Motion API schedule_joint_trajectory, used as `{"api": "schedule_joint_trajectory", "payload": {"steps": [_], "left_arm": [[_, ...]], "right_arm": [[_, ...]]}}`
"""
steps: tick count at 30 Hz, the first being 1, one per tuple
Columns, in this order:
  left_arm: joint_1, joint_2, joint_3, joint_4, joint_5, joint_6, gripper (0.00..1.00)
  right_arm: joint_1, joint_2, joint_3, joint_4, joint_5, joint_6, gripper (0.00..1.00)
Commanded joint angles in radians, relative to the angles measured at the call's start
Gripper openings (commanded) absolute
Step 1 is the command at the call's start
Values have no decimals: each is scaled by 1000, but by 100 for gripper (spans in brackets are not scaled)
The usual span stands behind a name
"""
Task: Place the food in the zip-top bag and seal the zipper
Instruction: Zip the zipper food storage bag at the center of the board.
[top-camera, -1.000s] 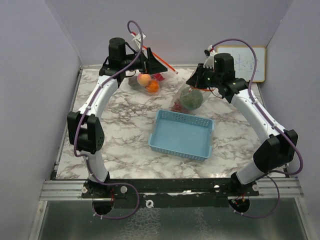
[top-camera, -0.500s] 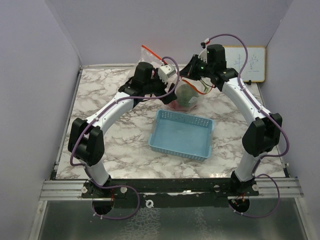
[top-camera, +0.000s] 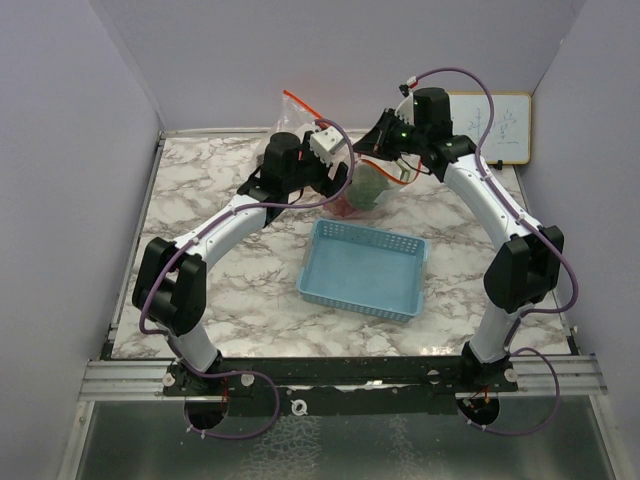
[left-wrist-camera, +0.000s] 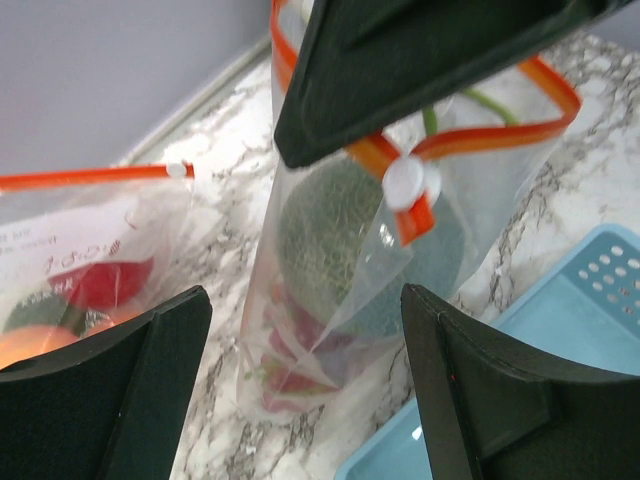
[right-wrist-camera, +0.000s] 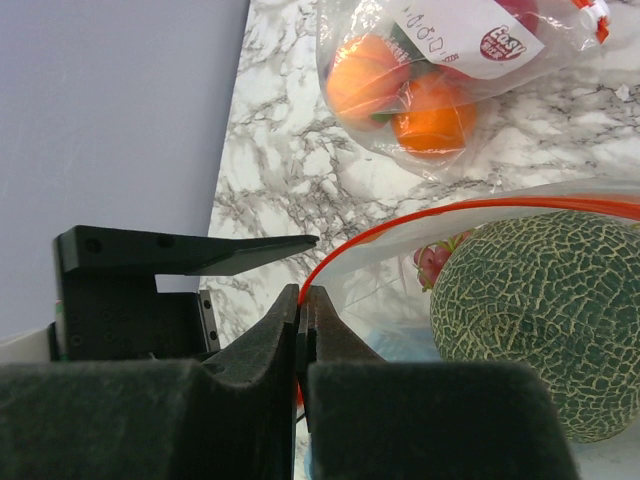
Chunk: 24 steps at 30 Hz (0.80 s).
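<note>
Since a second back, my left gripper (left-wrist-camera: 305, 340) had come down lower near upper centre, jaws apart around the zip-top bag (left-wrist-camera: 330, 330). It hung upper centre, its zipper (right-wrist-camera: 420, 222) pinched by the right gripper (right-wrist-camera: 303, 305). With the melon (right-wrist-camera: 545, 310) inside I judged it heavy and the film slippery, so I'd grip beside the white slider (left-wrist-camera: 405, 185)
</note>
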<state>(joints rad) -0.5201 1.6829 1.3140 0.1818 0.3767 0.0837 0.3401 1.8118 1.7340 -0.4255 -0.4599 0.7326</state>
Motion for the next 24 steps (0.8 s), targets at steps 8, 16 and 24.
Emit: {"api": "schedule_joint_trajectory", "payload": {"steps": [8,16,24], "left_arm": [[-59,4,-32,171,-69,-52,64],[-60,50,-15,200,-89,-67,35],[-60,67,-28,237,-83,-98,0]], "right_arm": [[-3,9,40,60,-57,48,2],[-3,-3,23,57,-74,64,2],[-6,-13,36,51,-83,63,2]]}}
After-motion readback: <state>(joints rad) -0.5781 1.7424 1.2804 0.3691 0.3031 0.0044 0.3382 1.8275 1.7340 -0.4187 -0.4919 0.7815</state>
